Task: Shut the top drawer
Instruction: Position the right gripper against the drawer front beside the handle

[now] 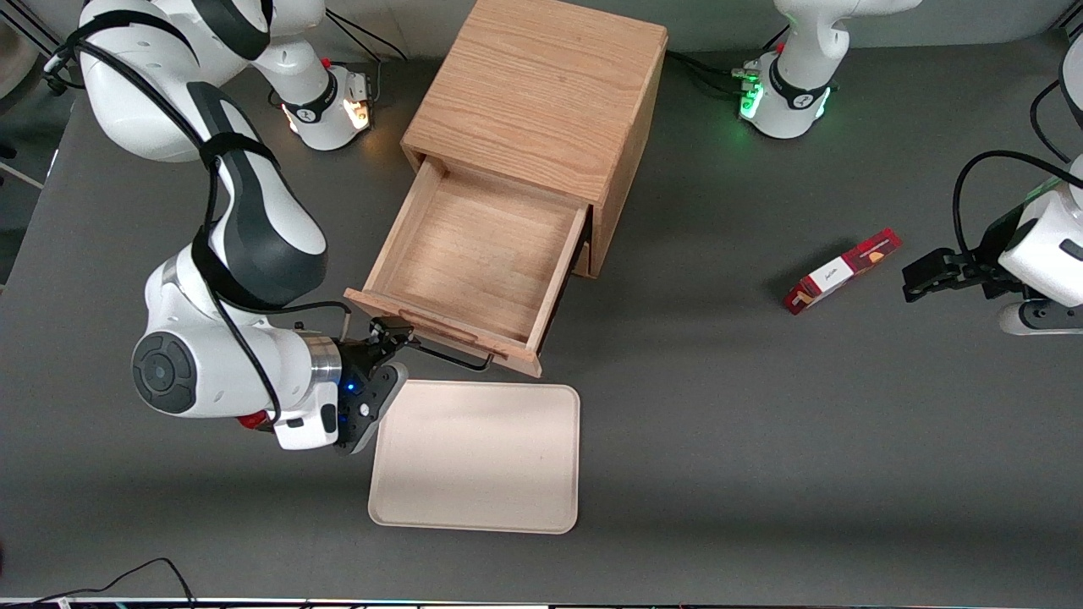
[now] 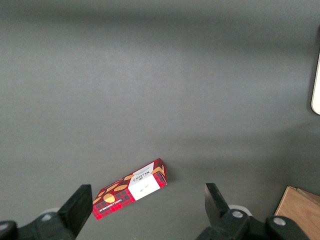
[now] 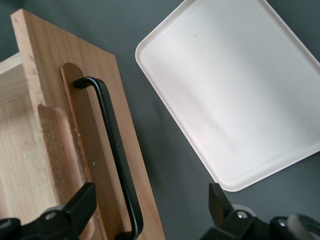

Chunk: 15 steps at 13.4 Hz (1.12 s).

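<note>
Hovering wide at one black handle point(image 3: 112, 150) — hand point(image 1: 391, 337) | one top drawer point(image 1: 482, 254) open | one tray point(image 1: 478, 457) | one box point(image 1: 842, 271)

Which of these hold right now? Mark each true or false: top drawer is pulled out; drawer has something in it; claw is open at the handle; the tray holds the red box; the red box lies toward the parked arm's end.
1. The top drawer is pulled out of the cabinet. True.
2. The drawer has something in it. False: only its bare wood floor shows.
3. The claw is open around the black handle. True.
4. The tray holds the red box. False: the box lies on the table.
5. The red box lies toward the parked arm's end. True.
</note>
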{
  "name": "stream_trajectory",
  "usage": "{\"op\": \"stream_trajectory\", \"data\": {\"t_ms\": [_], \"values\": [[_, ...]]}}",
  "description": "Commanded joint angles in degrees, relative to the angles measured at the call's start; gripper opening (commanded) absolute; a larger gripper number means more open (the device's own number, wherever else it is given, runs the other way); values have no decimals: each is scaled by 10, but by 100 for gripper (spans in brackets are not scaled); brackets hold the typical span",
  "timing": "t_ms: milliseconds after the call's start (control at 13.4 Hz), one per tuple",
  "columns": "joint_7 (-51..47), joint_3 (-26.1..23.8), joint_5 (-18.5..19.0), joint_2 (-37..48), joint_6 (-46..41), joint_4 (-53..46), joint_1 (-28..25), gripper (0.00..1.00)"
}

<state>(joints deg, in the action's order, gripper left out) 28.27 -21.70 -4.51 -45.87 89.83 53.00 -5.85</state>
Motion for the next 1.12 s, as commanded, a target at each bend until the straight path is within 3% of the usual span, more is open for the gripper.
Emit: {"op": "stream_trajectory", "data": {"t_ms": [0, 1043], "values": [[-13, 1, -2, -27, -1, -19, -5, 100], [-16, -2, -1, -31, -3, -3, -13, 100]]}}
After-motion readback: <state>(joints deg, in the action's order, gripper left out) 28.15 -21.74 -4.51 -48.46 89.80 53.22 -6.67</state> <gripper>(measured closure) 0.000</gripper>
